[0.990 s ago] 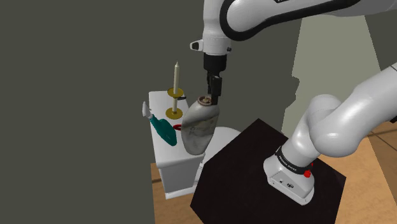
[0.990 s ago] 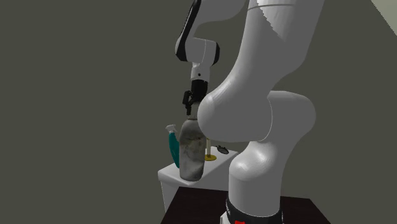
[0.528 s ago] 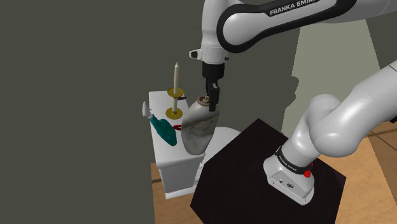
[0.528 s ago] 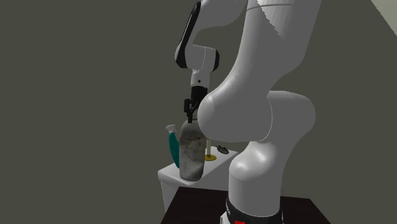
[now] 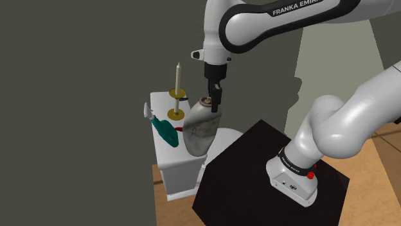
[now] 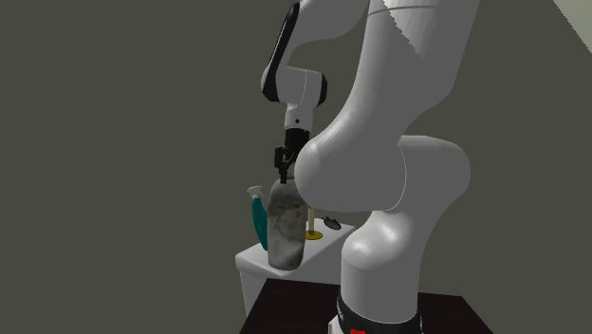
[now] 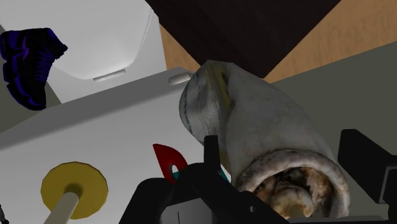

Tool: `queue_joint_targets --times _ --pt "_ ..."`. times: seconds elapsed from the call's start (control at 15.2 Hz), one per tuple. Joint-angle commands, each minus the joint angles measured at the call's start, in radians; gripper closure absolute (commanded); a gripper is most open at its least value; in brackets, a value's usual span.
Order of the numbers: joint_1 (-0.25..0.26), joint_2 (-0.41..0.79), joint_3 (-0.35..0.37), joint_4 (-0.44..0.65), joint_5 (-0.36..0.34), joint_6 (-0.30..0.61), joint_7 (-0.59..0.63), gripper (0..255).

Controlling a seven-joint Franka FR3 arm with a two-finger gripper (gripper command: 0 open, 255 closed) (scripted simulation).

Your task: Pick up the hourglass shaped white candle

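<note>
Mottled rough-looking vase (image 5: 200, 128), glossy white arm (image 5: 347, 122), matt dark stand (image 5: 250, 168)

I see flat dark grey-green wall (image 5: 77, 77) behind, paler lit grey-green patch (image 5: 334, 58) at shoulder view's upper right. Tan wood-tone floor (image 5: 158, 183) below. White boxy unit (image 5: 180, 176) against wall. Wrist view: white rounded lid (image 7: 108, 38) just beside it. Light dim, even.

The vase (image 5: 202, 128) is mottled grey and cream, the bottle (image 5: 167, 133) teal.
</note>
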Motion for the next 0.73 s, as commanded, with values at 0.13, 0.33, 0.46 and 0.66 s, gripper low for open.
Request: queue_joint_targets --times 0.13,0.33,0.46,0.66 --pt "0.0 -0.009 0.0 0.017 -0.002 -0.028 0.005 255" --pt "-0.001 -0.023 -0.002 0.046 -0.004 -0.071 0.01 255" --pt "-0.001 -0.031 -0.003 0.066 -0.006 -0.099 0.013 255" --pt "-0.002 -0.041 -0.004 0.098 -0.007 -0.14 0.018 255"
